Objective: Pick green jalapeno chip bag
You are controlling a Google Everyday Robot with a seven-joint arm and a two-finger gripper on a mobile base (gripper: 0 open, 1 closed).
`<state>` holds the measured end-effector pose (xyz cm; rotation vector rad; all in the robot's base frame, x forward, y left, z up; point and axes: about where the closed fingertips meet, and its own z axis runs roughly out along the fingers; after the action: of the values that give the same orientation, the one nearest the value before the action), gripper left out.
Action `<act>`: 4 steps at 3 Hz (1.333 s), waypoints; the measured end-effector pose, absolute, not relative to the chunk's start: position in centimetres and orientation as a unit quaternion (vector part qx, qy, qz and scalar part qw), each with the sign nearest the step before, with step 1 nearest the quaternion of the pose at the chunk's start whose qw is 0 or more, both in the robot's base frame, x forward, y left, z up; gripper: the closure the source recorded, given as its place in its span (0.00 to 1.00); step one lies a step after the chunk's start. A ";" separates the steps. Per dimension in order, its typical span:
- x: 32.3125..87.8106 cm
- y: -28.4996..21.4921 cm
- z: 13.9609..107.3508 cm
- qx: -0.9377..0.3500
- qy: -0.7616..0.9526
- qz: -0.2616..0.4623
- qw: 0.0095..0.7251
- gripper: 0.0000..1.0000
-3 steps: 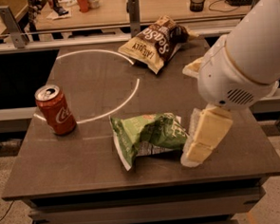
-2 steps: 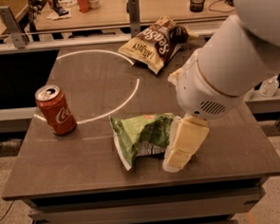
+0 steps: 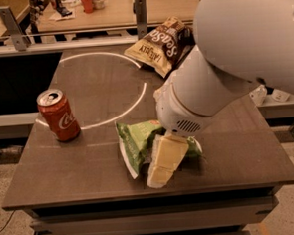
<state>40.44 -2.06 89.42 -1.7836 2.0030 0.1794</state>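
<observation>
The green jalapeno chip bag [image 3: 135,143] lies crumpled near the front middle of the dark table [image 3: 80,173]. My gripper [image 3: 162,162] is open above the bag's right half, coming from the large white arm [image 3: 224,70] on the right. The cream gripper body covers the middle and right part of the bag. The bag's left half and white edge still show.
A red soda can [image 3: 58,115] stands upright at the left of the table. A cream-and-brown chip bag [image 3: 158,45] lies at the back, partly behind the arm. A white arc is marked on the tabletop. The table's front edge is close to the green bag.
The arm has swung left and lower. The gripper has moved from the bag's right edge over the bag and now covers more of it. The bag and can have not moved.
</observation>
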 end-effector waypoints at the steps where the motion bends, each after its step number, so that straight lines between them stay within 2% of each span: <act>1: 40.8 -0.8 87.6 -0.656 0.712 0.075 0.237 0.00; 2: 41.7 -0.1 85.8 -0.672 0.694 0.075 0.248 0.00; 3: 42.4 0.0 85.2 -0.684 0.679 0.070 0.257 0.18; 4: 42.7 -0.1 85.4 -0.695 0.666 0.065 0.264 0.41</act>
<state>42.71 -0.09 85.35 -1.8786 1.7991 0.1747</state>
